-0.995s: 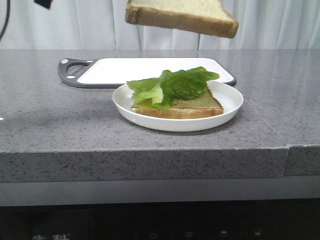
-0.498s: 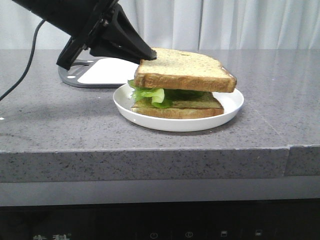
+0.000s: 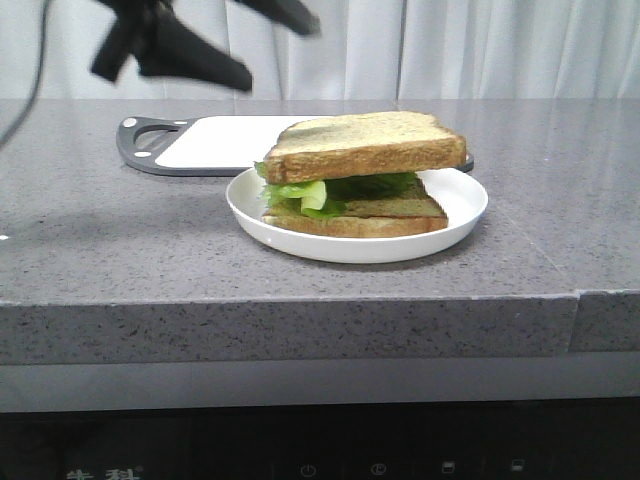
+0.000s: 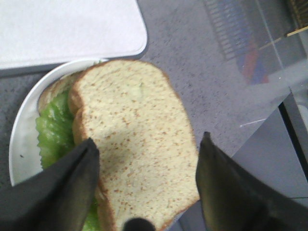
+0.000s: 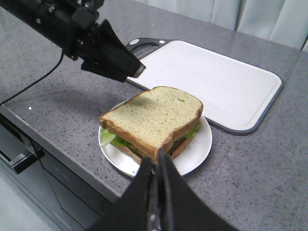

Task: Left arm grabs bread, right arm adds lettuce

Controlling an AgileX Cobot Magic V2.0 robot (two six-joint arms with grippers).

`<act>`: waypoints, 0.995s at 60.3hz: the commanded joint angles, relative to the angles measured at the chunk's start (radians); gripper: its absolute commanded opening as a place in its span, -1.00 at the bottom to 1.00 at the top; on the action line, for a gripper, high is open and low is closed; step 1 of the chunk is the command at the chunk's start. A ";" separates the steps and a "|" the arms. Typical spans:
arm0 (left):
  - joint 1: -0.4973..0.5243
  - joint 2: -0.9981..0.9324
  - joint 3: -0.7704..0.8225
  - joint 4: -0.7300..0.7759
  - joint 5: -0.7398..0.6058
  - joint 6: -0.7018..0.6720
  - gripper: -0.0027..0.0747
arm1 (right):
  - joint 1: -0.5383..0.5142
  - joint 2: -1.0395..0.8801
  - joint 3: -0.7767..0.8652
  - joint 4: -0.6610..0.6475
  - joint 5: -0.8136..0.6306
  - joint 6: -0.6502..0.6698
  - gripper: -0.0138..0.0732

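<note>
The thick bread slice (image 3: pixel 365 145) lies on top of the lettuce (image 3: pixel 300 190), which rests on a thinner slice (image 3: pixel 400 215) in a white plate (image 3: pixel 455 215). My left gripper (image 3: pixel 280 50) is open and empty, raised above and to the left of the stack. In the left wrist view its fingers (image 4: pixel 72 178) straddle the bread (image 4: pixel 134 139) from above without touching it, and lettuce (image 4: pixel 53 130) pokes out beside it. My right gripper (image 5: pixel 156 155) is shut and empty, hovering near the plate (image 5: pixel 192 154); it is out of the front view.
A white cutting board (image 3: pixel 300 140) with a dark handle lies just behind the plate. The grey stone counter drops off at its front edge (image 3: pixel 300 300), close to the plate. The left arm's cable hangs at the far left.
The left gripper brought the bread down onto the lettuce, let go of it, and rose up and to the left with its jaws open. The bread now rests on the stack.
</note>
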 commanded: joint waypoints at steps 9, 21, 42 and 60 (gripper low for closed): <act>0.085 -0.202 -0.036 0.044 0.012 0.036 -0.99 | -0.035 0.001 -0.022 -0.009 -0.114 0.068 -0.82; 0.123 -0.360 -0.009 0.250 -0.074 0.034 -0.99 | -0.165 -0.003 -0.002 -0.010 -0.142 0.107 -0.82; 0.124 -0.846 0.401 0.445 -0.350 0.033 -0.99 | -0.180 -0.221 0.266 -0.010 -0.274 0.127 -0.82; 0.124 -1.272 0.751 0.447 -0.391 0.033 -0.98 | -0.180 -0.417 0.365 -0.010 -0.267 0.127 -0.82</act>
